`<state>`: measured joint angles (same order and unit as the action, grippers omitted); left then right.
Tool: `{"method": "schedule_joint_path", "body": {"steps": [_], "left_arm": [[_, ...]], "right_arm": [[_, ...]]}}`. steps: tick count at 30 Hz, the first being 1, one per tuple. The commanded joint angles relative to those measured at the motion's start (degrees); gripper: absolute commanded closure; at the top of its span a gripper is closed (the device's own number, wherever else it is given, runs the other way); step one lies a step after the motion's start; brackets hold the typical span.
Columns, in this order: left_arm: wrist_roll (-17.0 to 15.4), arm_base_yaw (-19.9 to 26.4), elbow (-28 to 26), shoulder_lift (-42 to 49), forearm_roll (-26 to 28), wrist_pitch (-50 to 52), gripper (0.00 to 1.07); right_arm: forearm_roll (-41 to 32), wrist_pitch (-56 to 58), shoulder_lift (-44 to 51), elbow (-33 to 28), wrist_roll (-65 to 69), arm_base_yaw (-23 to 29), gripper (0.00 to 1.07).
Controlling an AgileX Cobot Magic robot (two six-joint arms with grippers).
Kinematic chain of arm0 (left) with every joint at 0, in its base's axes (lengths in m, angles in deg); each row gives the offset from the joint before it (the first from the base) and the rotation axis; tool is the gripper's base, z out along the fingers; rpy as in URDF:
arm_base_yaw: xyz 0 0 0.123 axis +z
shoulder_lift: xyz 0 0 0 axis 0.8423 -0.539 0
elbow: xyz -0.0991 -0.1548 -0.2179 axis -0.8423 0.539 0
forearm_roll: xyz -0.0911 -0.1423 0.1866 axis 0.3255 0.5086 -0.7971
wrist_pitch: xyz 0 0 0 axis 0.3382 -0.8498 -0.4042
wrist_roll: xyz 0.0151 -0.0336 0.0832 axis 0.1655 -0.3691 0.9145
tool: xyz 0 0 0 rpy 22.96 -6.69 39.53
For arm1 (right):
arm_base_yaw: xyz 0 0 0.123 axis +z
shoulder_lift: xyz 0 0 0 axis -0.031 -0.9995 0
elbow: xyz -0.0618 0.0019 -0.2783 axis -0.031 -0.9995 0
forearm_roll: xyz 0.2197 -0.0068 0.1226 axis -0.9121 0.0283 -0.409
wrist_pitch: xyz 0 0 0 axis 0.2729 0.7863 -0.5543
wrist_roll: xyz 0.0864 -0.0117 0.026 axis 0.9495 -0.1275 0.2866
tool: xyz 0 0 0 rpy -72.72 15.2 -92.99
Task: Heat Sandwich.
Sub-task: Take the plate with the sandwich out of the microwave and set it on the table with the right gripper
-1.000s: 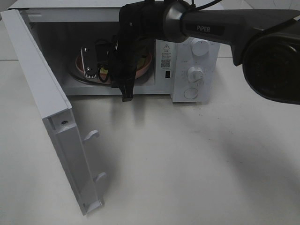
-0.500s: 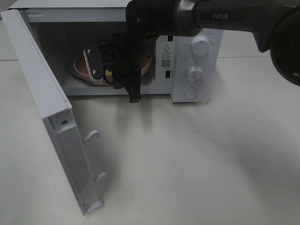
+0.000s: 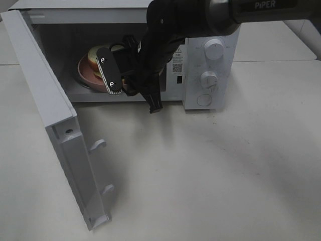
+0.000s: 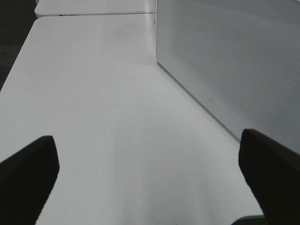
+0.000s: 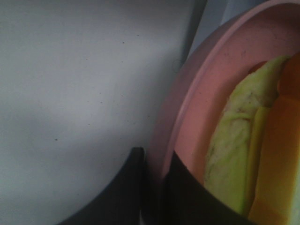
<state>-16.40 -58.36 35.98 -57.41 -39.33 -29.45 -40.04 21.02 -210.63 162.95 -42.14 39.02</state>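
I log: right gripper (image 5: 154, 187) pinched on pink plate (image 5: 187, 122) rim, sandwich (image 3: 96, 54) aboard, inside microwave (image 3: 208, 75); open door (image 3: 50, 120) alongside; left gripper (image 4: 150, 178) spread wide, empty.

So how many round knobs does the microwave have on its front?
2. The upper knob sits near the top of the microwave's control panel, and the lower knob is just beneath it. Below those is a round flat button, not a knob.

From up high, my right arm (image 3: 150, 60) covers half the plate (image 3: 85, 73) and most of the sandwich (image 3: 95, 54). My right wrist view is blurred, plate and sandwich cut by its edges. My left fingers (image 4: 28, 178) run out of frame.
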Motion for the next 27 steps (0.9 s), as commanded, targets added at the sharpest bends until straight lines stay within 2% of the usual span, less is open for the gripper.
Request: {"method": "schedule_joint_path", "body": {"steps": [1,11,17,20,27], "left_arm": [[-0.5,-0.3,0.2,1.5,0.3,0.9,0.05],[-0.5,-0.3,0.2,1.5,0.3,0.9,0.05],[-0.5,-0.3,0.2,1.5,0.3,0.9,0.05],[-0.5,-0.3,0.2,1.5,0.3,0.9,0.05],[-0.5,-0.3,0.2,1.5,0.3,0.9,0.05]], "right_arm": [[-2.7,-3.2,3.2,-3.0,-3.0,0.2,1.07],[-4.6,-7.6,12.3,-16.7,-10.1,0.2,1.07],[-8.5,-7.7,16.4,-22.2,-15.8,0.2,1.07],[-10.2,-10.0,19.7,-26.8,-17.4,0.2,1.07],[-10.2,-10.4,24.5,-33.1,-17.4,0.2,1.07]]}}
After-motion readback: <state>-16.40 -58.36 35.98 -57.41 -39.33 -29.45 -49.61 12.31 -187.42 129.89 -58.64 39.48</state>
